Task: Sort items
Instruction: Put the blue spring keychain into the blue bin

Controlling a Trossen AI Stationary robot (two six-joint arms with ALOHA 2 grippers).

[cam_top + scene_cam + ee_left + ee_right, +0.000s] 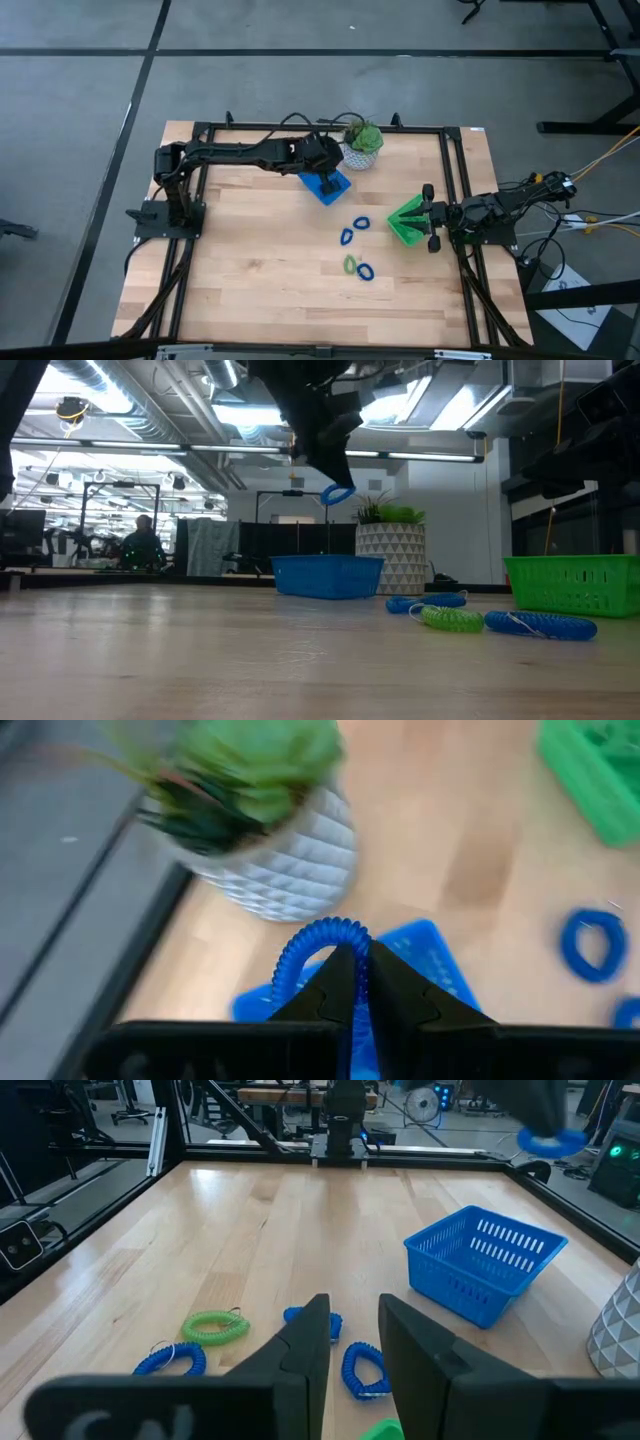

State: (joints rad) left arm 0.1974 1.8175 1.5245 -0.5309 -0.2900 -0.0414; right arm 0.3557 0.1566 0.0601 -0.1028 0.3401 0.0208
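My left tool (353, 963) pinches a blue ring (312, 946) above the blue tray (327, 575); my right tool (352, 1330) waits open at the table's (250, 260) three o'clock.

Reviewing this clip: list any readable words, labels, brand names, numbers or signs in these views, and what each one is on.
None can be read.
Blue basket, green basket, white plant pot: no print shows.
Left claw, shut on a blue ring above the blue basket: no marking shows.
Right claw, open near the green basket: no marking shows.
Room behind the table: no sign legible.
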